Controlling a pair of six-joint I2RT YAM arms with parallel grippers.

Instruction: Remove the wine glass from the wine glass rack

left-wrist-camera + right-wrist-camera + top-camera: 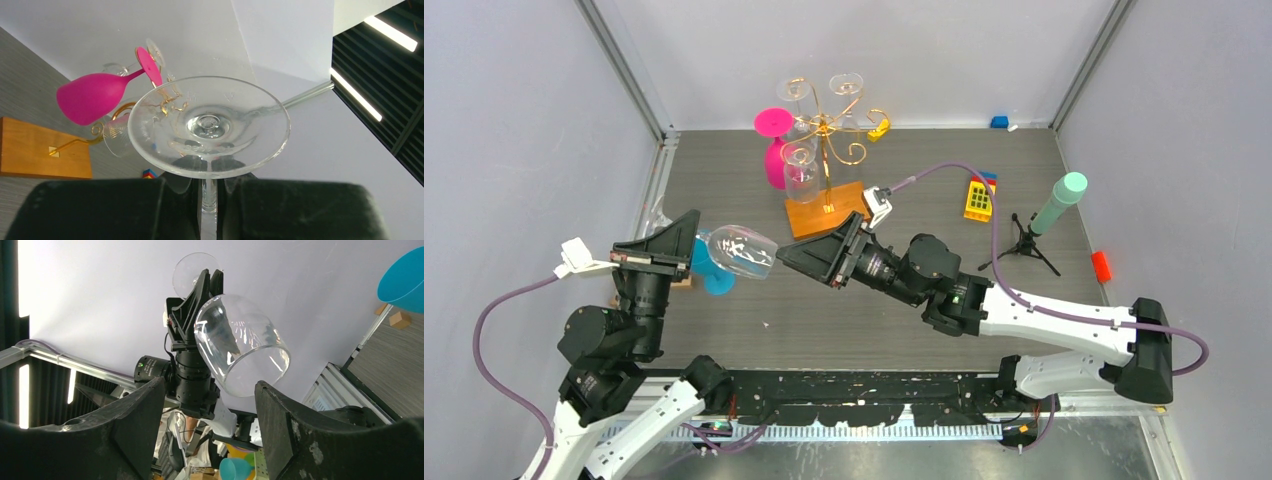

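While the left gripper point(690, 246) pinches the stem of the clear wine glass point(742, 250), held sideways above the table with its bowl pointing right, the right gripper point(804, 258) faces that bowl with jaws spread wide, well in front of the wine glass rack point(827, 125).
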